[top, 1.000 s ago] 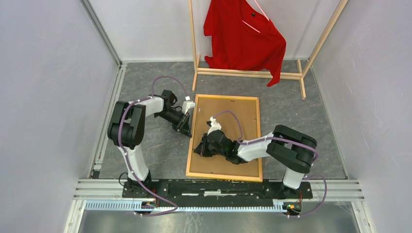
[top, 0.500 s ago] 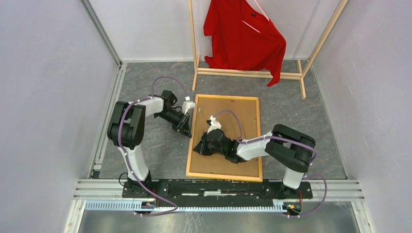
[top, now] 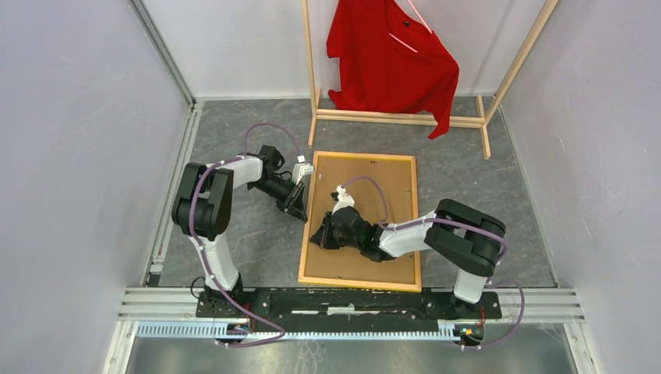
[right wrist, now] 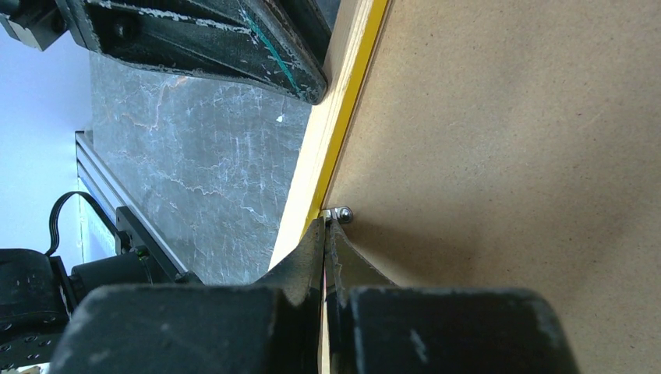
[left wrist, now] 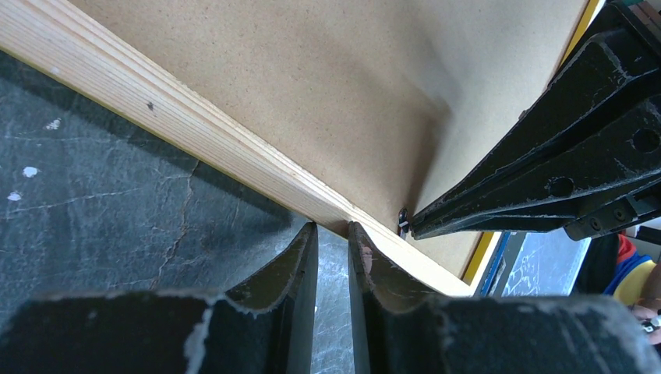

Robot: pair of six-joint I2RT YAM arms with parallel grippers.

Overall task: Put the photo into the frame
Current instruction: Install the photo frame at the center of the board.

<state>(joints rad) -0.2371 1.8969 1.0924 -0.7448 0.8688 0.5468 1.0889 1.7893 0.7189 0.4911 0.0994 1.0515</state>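
frame [top: 361, 220] lay back-up, long axis near-far. right hand [right wrist: 326, 226] pressed together at retaining clip [right wrist: 341, 214] on left rail; left hand [left wrist: 333, 234] nearly closed, just outside the rail.

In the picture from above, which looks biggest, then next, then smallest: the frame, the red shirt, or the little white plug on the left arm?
1. The frame
2. The red shirt, a bit smaller, though it hangs nearer the camera, so this is unsure
3. The white plug, far smallest
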